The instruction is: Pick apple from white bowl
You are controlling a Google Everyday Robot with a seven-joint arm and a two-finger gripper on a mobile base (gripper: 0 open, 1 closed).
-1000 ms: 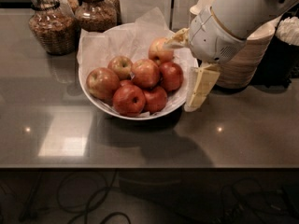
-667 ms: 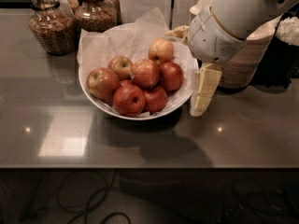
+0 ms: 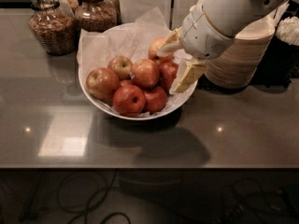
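The wide white bowl [image 3: 96, 99], lined with crinkled white paper, stands mid-counter and holds several apples. The reddish-orange apple [image 3: 145, 73] lies in the middle of the pile. My gripper [image 3: 171, 70] is over the bowl's right side, just right of that apple, and it is open. Its upper finger [image 3: 167, 46] lies against a paler apple [image 3: 155, 48] at the back. Its lower finger [image 3: 186, 76] reaches down along the right rim. A darker red apple [image 3: 167, 73] sits between the two fingers. Nothing is held.
Two glass jars [image 3: 49, 24] of snacks stand at the back left. A stack of beige disposable bowls [image 3: 243, 55] stands right of the white bowl, behind my arm. The grey counter's front edge [image 3: 140, 164] runs below, with cables on the floor.
My gripper has moved left from beside the bowl's right rim to over the apples on the bowl's right side. The apples have not visibly shifted.
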